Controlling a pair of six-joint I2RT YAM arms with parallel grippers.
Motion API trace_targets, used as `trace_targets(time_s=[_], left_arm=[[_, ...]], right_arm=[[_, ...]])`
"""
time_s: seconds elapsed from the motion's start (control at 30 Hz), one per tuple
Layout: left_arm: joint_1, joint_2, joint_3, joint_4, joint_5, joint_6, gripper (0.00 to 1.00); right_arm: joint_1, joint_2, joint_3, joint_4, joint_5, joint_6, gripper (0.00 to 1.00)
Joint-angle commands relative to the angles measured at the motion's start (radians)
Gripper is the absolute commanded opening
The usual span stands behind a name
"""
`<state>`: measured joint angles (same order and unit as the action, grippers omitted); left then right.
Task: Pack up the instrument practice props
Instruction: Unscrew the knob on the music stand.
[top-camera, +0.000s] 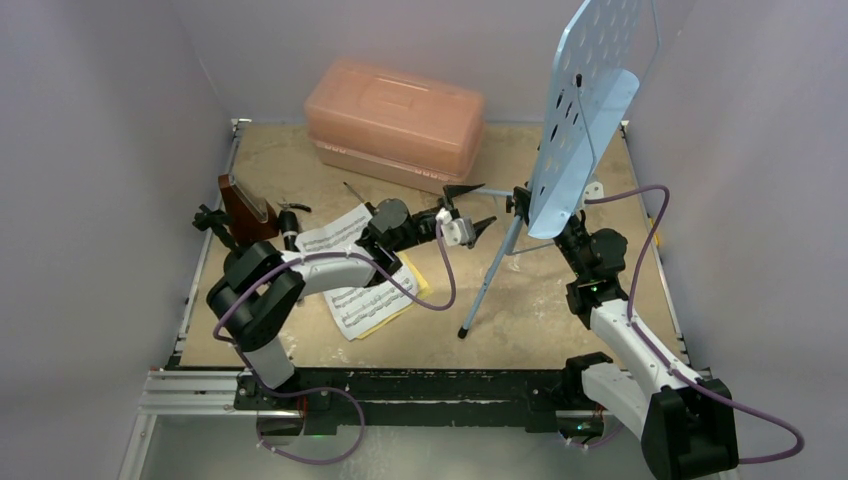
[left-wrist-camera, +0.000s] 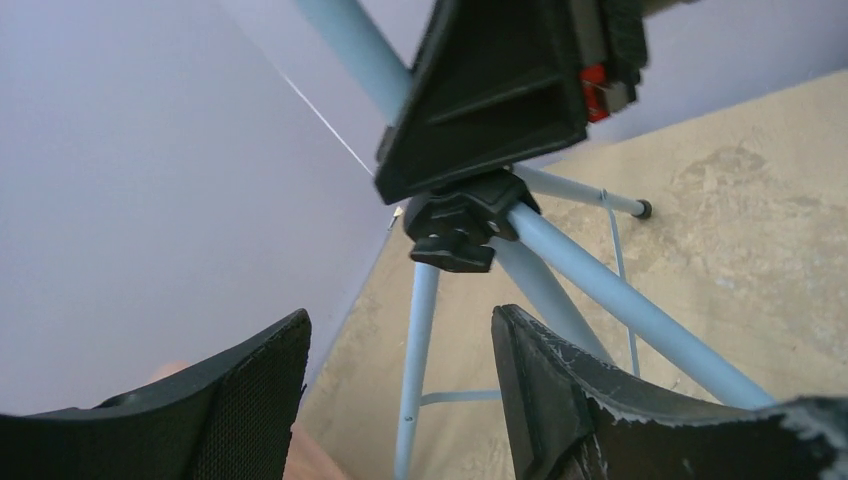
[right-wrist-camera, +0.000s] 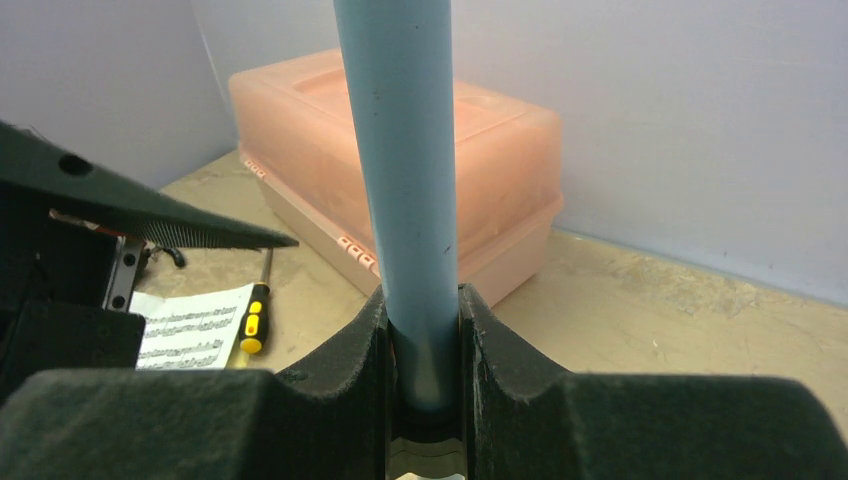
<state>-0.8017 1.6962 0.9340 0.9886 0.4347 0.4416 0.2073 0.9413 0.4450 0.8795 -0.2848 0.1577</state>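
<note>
The sandy-tan table (top-camera: 560, 330) carries a translucent pink case (top-camera: 395, 120) at its back. Left of the case stands a brown metronome (top-camera: 245, 208). Just before the case lies a screwdriver (right-wrist-camera: 252, 320), and farther forward are sheet-music pages (top-camera: 365, 305). To the case's front right stands the light-blue music stand (top-camera: 490, 280).

- Music stand (top-camera: 585, 110): light-blue perforated desk on a light-blue tripod. It stands at the right-centre of the table with its legs spread, and the right gripper (right-wrist-camera: 425, 335) is clamped on its pole.
- Sheet-music pages (top-camera: 362, 305): white printed sheets over a yellow one, lying flat left of centre and partly under an arm.
- Metronome (top-camera: 243, 212): brown wooden pyramid, upright near the left edge.
- Pipe (top-camera: 212, 222): black, just left of the metronome; its detail is too small to tell.
</note>
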Motion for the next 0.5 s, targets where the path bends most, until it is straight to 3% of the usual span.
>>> trace_targets(time_s=[0.0,0.47], left_arm=[[-0.020,0.037,0.025,0.029,0.093,0.223,0.65],[-0.074,0.087,0.126,-0.085,0.060,0.448,0.54]], right_arm=[[0.014,-0.011,0.035,-0.009,-0.057,0.129,0.05],[0.014,-0.011,0.035,-0.007,-0.064,0.133,0.05]])
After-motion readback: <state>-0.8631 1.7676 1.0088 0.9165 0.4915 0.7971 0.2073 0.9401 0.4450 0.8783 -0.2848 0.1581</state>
